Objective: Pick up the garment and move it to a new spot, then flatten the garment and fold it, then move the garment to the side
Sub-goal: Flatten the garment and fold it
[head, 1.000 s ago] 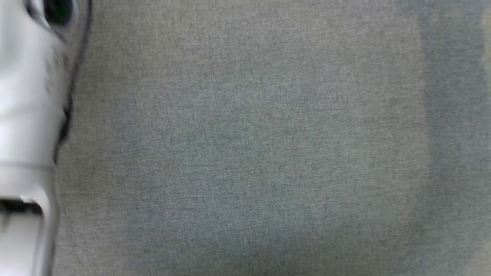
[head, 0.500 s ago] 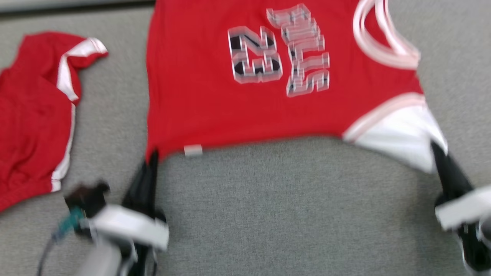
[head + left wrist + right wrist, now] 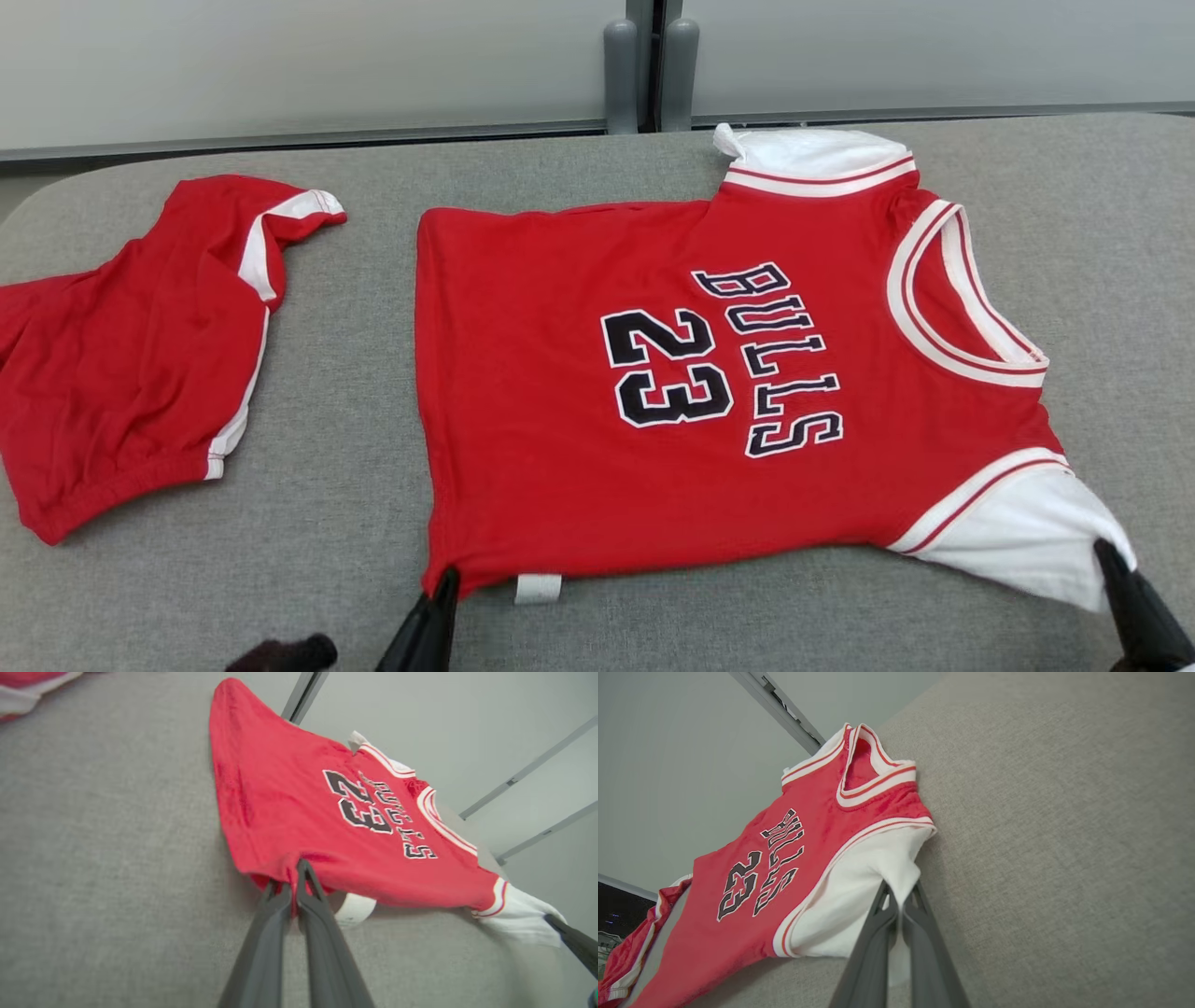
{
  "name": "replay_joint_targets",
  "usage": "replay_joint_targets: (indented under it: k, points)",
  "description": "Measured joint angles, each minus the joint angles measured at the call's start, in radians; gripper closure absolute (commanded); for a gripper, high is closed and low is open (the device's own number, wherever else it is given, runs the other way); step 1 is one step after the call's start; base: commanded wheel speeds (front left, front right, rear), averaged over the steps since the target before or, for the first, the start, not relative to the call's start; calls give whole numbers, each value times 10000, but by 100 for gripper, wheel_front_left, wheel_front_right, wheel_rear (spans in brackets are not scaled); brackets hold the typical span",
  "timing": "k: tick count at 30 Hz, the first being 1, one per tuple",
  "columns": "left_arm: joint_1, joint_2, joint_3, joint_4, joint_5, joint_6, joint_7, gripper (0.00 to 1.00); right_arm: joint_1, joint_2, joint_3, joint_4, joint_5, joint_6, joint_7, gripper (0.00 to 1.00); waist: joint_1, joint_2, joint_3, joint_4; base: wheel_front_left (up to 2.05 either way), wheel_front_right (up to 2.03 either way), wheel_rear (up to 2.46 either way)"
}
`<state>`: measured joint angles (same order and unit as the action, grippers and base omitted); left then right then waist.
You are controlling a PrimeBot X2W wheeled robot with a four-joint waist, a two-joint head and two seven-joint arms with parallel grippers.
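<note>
The garment (image 3: 560, 420) is a red jersey marked "BULLS 23" with white sleeves, spread face up on the grey table (image 3: 327, 532), collar to the right. My left gripper (image 3: 446, 581) is shut on its near left hem corner; in the left wrist view the fingers (image 3: 299, 891) pinch the red hem of the jersey (image 3: 280, 793). My right gripper (image 3: 1109, 558) is shut on the near white sleeve, and in the right wrist view the fingers (image 3: 885, 905) clamp that white cloth of the jersey (image 3: 714, 947). The near edge is lifted slightly off the table.
Red shorts (image 3: 131, 355) with white stripes lie crumpled at the table's left, apart from the jersey. A pale wall with a grey post (image 3: 621, 65) runs behind the table's far edge. Bare grey surface lies to the jersey's right (image 3: 1120, 280) and along the front.
The head camera has swung from bare grey table and a pale forearm to the whole jersey and shorts. Both grippers keep the same corners as half a second ago.
</note>
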<state>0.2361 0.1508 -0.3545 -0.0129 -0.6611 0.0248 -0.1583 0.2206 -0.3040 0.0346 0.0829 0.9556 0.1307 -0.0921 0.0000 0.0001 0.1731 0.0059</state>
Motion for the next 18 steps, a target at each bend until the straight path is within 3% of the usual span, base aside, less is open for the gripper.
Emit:
replay_joint_targets:
  k: [6,13,14,15,16,17,18]
  points:
    - [-1242,508,228,-1476,-63,587,1735,100,-970,-293,-663,-1256,-286,0,1697,100,0,0,466,2,0,0,0]
    - [-3747,1066,581,-1175,2,1087,3544,100,-3982,-535,-635,-892,-1601,0,4303,100,0,0,1435,21,0,0,0]
    - [-4346,1129,550,-796,65,1078,3845,99,-4864,-476,-727,-403,-2084,-2,4784,28,0,0,1730,57,0,0,0]
    - [-4632,1070,514,-606,0,995,3881,99,-5208,-489,-681,-268,-2374,0,4934,28,1,0,1874,78,0,0,0]
    - [-4932,961,504,-376,-52,966,3879,75,-5547,-431,-700,-82,-2568,0,5016,0,0,0,2011,105,0,0,0]
    - [-5234,976,387,-138,29,780,3894,34,-5878,-393,-717,65,-2807,0,5066,0,1,0,2141,133,0,0,0]
    - [-5474,959,366,104,25,719,3914,0,-6148,-397,-715,155,-3035,-2,5030,0,0,0,2257,161,0,0,0]
